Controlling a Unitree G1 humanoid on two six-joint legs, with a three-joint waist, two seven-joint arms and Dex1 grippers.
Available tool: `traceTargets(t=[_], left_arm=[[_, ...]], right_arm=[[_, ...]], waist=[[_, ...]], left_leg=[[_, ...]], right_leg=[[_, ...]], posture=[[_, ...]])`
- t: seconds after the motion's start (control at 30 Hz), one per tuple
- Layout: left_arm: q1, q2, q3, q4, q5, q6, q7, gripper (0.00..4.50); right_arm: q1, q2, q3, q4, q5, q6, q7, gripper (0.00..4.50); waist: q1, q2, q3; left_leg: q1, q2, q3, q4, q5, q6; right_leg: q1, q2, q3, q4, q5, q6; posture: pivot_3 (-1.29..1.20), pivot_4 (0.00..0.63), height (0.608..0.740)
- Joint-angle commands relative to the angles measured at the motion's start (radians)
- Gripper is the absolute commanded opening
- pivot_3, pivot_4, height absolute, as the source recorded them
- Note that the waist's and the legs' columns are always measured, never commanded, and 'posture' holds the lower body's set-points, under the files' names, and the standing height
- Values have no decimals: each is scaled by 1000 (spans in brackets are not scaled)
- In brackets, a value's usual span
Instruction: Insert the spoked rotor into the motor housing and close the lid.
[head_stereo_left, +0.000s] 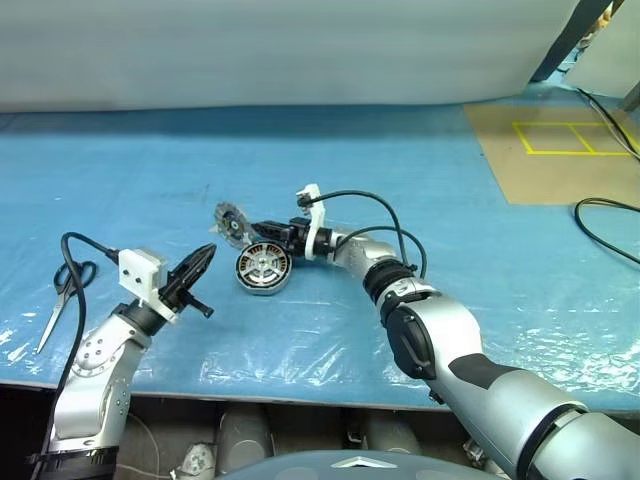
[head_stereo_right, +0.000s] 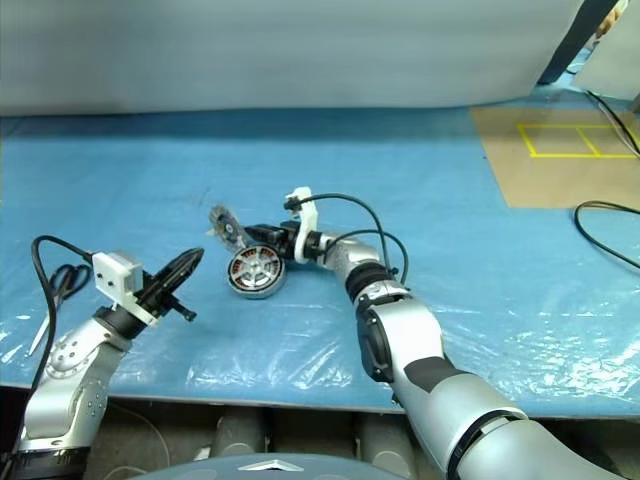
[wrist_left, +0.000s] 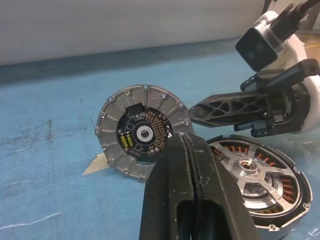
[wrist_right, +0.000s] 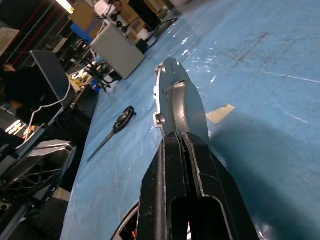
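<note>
One step is looking done: the spoked rotor (wrist_left: 250, 172) is sitting in the motor housing (head_stereo_left: 262, 269); the right end effector (head_stereo_left: 243, 234) is gripping the lid (wrist_left: 141, 131), not yet fitted, left end effector (head_stereo_left: 204, 256) clenched empty.

Overhead light is washing the blue plastic sheet (head_stereo_left: 300, 180) evenly, raising white glare along its wrinkles near the front edge. Soft short shadows are pooling under the arms. The left gripper (wrist_left: 186, 190) is looming blurred; the workshop background is sitting dim.
</note>
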Motion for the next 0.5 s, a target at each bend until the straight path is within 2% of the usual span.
traceTargets(t=[0.03, 0.37, 0.5], left_arm=[[-2, 9, 24, -20, -12, -18, 1, 0], [-31, 2, 9, 6, 10, -7, 30, 0], [-39, 3, 0, 30, 43, -7, 50, 0]], right_arm=[[-20, -5, 36, -35, -38, -53, -18, 38], [-14, -63, 132, -54, -171, -243, -194, 38], [-21, -81, 133, -117, -152, -259, -138, 38]], waist=[[0, 0, 0], [0, 0, 0], [-3, 0, 0]], left_leg=[[0, 0, 0, 0, 0, 0], [0, 0, 0, 0, 0, -1], [0, 0, 0, 0, 0, -1]], right_leg=[[0, 0, 0, 0, 0, 0], [0, 0, 0, 0, 0, 0], [0, 0, 0, 0, 0, 0]], posture=[[0, 150, 740], [0, 150, 740], [0, 150, 740]])
